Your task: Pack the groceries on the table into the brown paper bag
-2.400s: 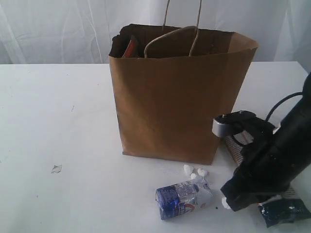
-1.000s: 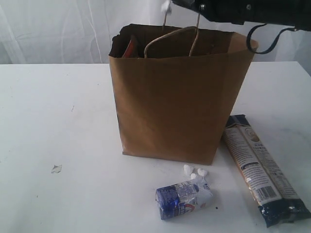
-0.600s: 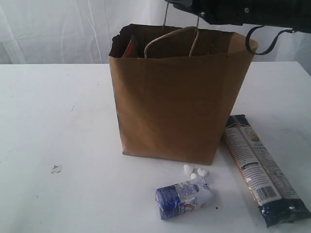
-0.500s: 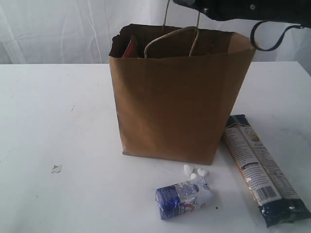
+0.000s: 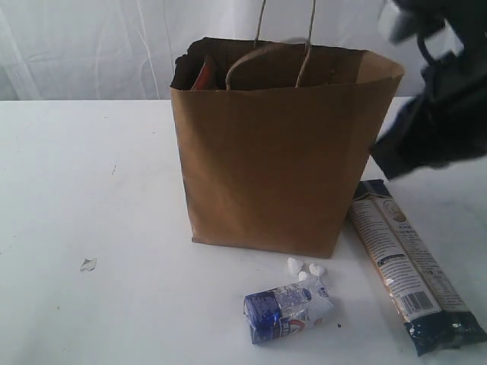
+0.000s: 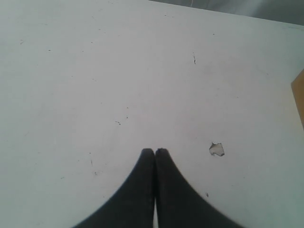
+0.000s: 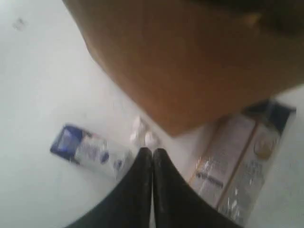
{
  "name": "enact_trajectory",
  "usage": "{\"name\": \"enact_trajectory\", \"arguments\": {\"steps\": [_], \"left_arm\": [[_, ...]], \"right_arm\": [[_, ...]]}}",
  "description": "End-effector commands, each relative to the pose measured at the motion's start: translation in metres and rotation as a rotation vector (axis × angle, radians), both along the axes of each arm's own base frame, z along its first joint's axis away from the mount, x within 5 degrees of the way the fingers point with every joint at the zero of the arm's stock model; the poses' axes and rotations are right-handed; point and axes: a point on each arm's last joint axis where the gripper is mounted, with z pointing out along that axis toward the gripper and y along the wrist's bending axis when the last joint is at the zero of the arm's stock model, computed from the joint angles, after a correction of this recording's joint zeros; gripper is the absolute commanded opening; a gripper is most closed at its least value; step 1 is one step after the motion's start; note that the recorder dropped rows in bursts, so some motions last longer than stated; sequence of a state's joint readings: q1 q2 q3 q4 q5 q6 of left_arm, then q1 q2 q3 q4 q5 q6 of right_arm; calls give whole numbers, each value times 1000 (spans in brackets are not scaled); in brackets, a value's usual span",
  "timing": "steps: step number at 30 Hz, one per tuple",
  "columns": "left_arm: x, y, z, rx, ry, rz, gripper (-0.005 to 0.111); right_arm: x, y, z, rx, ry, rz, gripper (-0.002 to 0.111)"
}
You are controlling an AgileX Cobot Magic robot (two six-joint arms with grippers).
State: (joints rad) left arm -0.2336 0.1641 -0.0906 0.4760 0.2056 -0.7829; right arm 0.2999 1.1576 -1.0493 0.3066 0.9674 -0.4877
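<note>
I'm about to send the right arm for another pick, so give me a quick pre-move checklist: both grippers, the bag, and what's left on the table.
1. Right gripper free for a pick: ok. It is shut and holds nothing, so it must open first.
2. Left gripper out of the way: ok. It is shut and empty over bare table.
3. Brown paper bag upright, mouth open: ok.
4. Small blue-white carton reachable: ok. It lies on its side in front of the bag, apart from it, with white crumbs beside it.
5. Long dark-blue-and-cream packet reachable: ok. It lies flat by the bag's right side.
6. Room left inside the bag: cannot tell, the interior is mostly hidden.
</note>
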Motion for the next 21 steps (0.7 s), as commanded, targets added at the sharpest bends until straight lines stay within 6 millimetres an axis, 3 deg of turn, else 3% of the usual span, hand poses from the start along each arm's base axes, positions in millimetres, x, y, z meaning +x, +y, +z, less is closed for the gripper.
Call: {"name": "enact_trajectory", "arguments": {"steps": [1, 5, 12, 21], "left_arm": [[0, 0, -2, 0, 0, 4, 0], [0, 0, -2, 0, 0, 4, 0], [0, 0, -2, 0, 0, 4, 0], [0, 0, -2, 0, 0, 4, 0]], "right_arm": [[-20, -8, -36, -47, 138, -26, 0], [-21, -5, -71, 28, 174, -91, 0], [6, 8, -114, 337, 219, -420, 0], [22, 21, -180, 209, 451, -457, 0]]}}
